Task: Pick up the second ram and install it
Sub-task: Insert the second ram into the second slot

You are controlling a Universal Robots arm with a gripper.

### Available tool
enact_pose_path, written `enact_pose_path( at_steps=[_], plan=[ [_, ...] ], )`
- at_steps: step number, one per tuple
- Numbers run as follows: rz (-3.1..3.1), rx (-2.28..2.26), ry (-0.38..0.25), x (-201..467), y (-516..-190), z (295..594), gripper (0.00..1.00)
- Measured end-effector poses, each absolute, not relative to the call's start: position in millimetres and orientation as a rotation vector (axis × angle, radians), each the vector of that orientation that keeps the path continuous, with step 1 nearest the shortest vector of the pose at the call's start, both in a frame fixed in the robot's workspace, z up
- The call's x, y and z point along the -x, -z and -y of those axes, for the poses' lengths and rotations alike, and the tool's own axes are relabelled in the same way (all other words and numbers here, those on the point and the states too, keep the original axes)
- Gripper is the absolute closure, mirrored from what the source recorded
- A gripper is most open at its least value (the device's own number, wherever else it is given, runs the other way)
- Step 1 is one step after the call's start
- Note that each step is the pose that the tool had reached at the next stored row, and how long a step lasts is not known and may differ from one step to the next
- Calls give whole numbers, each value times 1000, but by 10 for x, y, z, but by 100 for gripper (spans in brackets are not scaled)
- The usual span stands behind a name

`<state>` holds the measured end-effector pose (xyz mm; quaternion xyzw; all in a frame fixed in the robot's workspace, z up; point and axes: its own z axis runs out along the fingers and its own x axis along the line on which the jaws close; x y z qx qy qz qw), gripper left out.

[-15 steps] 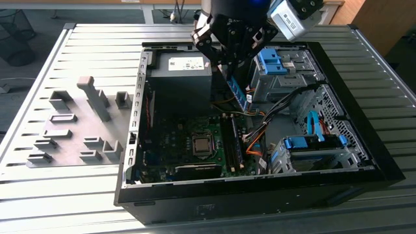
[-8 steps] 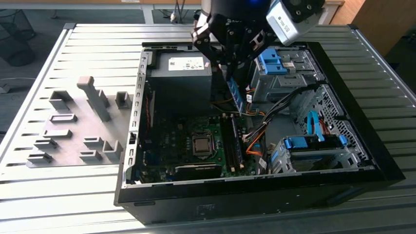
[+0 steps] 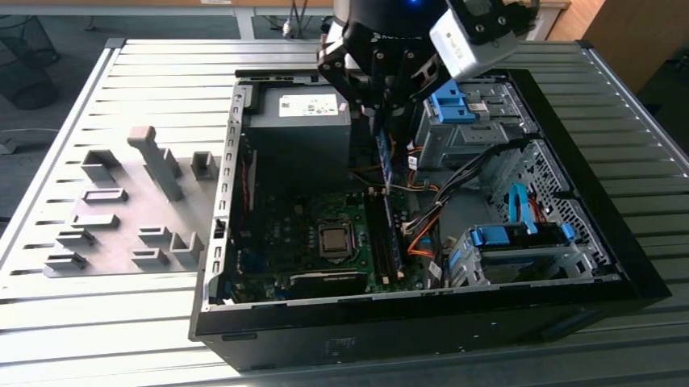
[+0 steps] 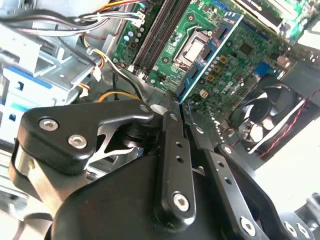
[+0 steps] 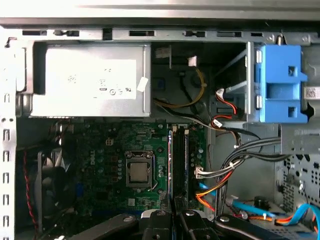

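In the upper middle of the exterior view, the gripper [image 3: 379, 109] is hanging over the open computer case [image 3: 603, 258], clenched on the second ram [image 3: 385, 157], which is standing on its long edge and reaching down from the fingers toward the motherboard [image 3: 290, 234]. The module is hovering above the board, near the power supply [image 3: 299, 121] and the bright blue drive-bay clips [image 3: 453, 101]. In the second wrist view, the two black fingers [image 4: 172, 160] are pressing together on the thin edge of the second ram [image 4: 210, 60], whose blue-green strip is running toward the upper right of the frame, across the processor socket [image 4: 192, 50] and beside the memory slots [image 4: 157, 32]; whether it is touching the board I cannot tell. A case fan [image 4: 262, 117] is sitting at the right of that frame. In the first wrist view, the ram's edge [image 5: 172, 170] is appearing as a slim vertical line at lower centre, lined up with the memory slots [image 5: 181, 165] just right of the socket. At the exterior view's left, grey fixture blocks [image 3: 119, 210] are resting on the slatted tabletop [image 3: 161, 72].
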<state>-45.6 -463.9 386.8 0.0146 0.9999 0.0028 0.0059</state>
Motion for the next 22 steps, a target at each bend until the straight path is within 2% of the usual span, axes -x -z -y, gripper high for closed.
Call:
enact_pose_path(
  at_steps=[22],
  plan=[
    [-3129, -73, -8, 455, -3838, 4638, 86]
  ],
)
